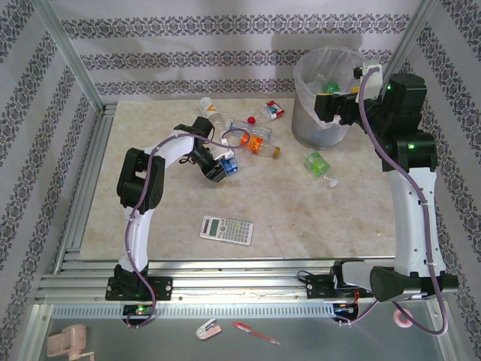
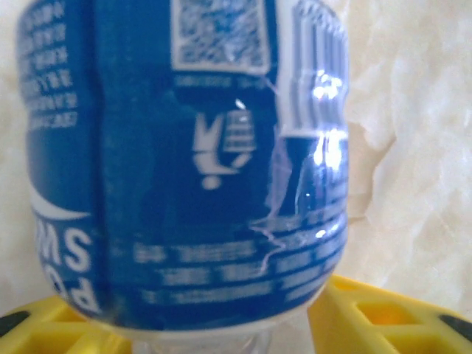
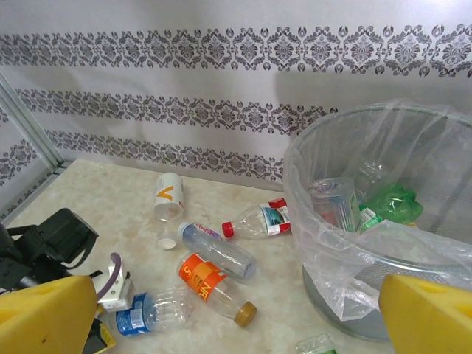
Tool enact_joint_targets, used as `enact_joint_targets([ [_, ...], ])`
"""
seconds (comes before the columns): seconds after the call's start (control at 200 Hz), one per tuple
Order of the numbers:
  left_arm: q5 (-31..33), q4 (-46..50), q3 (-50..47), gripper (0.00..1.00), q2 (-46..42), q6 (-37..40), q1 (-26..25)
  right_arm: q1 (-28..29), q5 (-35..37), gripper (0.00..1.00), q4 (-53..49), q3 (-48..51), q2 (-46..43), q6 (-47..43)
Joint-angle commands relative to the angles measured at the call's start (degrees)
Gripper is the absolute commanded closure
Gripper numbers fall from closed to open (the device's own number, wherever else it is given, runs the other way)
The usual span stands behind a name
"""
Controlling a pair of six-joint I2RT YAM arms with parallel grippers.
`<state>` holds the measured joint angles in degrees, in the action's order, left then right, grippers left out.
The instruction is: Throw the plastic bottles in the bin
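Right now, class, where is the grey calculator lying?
In the top view the calculator lies flat at the table's near middle, alone, nearer the camera than the blue-labelled bottle.

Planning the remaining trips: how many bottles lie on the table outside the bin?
6: white-labelled bottle back left; red-labelled bottle back centre; clear bottle and orange-labelled bottle mid-table; blue-labelled bottle at the left gripper; green bottle beside the bin. Others may hide behind the bin.

**Marbled table, bottles scattered over the far half**

Table (image 1: 150,218) carries a grey calculator (image 1: 226,229) front-centre. Farther back lie a blue-label bottle (image 1: 229,164), orange-label bottle (image 1: 261,147), clear bottle (image 1: 239,128), red-label bottle (image 1: 272,112) and white-label bottle (image 1: 210,107). A green bottle (image 1: 316,162) lies near the upright bin (image 1: 308,128) at far right.
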<state>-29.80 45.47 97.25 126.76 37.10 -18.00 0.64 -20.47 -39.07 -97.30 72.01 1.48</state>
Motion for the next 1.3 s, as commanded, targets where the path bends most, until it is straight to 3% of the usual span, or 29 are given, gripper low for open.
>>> enact_joint_targets([
  [0.0,-1.4,0.6,-1.6,0.51,-2.8,1.4,-0.6,0.7,0.4,0.02,0.4,0.4,-0.9,-0.7],
  [0.465,-2.1,-2.6,-5.0,0.80,-6.7,1.4,-1.8,0.7,0.3,0.02,0.6,1.5,-1.3,-0.4],
  [0.649,-2.7,-8.8,-10.4,0.89,-12.0,-2.1,-2.0,0.7,0.0,0.02,0.8,3.0,-2.2,0.0],
  [0.984,-5.4,-27.9,-21.5,1.00,-26.4,-13.6,-3.7,0.8,-5.1,0.02,0.8,3.2,-2.1,5.4],
  [1.294,-4.5,-38.0,-23.2,1.00,-33.4,-19.7,-9.1,2.6,-15.9,0.02,0.5,3.6,-0.1,9.8],
])
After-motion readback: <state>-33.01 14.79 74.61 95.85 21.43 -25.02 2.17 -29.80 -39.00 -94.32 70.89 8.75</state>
